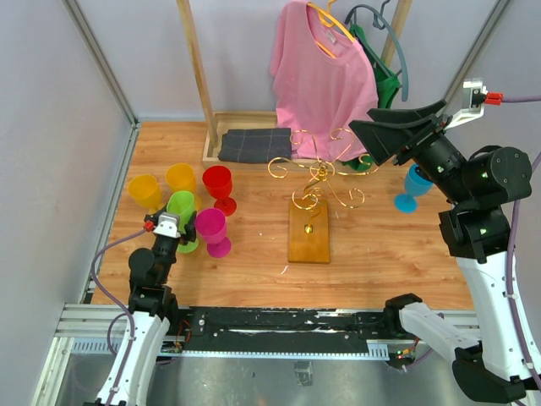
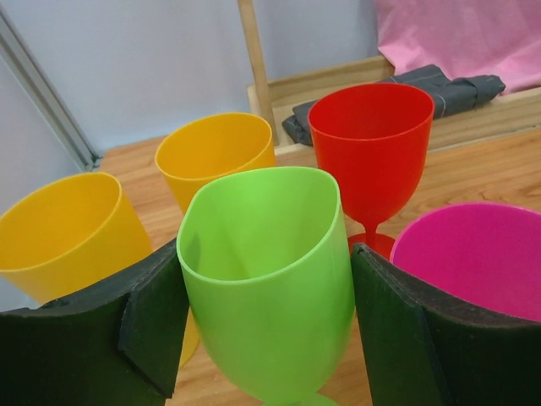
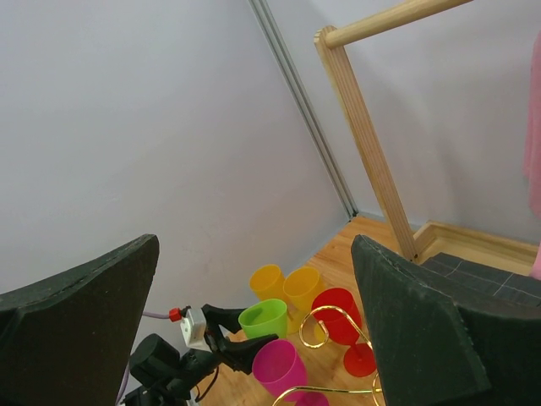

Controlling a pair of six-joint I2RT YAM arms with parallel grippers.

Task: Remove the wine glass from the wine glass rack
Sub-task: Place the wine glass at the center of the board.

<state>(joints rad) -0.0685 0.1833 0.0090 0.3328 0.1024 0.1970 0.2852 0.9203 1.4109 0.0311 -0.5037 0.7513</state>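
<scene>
The wine glass rack is gold spiral wire on a brown wooden base at the table's middle; no glass hangs on the arms I can see. Its curls show in the right wrist view. My left gripper is opening around a green wine glass, with the bowl between both pads. The glass tilts among the other glasses at the left. My right gripper is open and empty, raised high to the right of the rack. In its own view, the right gripper faces the left side.
Yellow, orange, red and magenta glasses crowd around the green one. A blue glass stands at the right, by my right arm. A tall wooden clothes rack with a pink shirt and a folded dark cloth stands at the back.
</scene>
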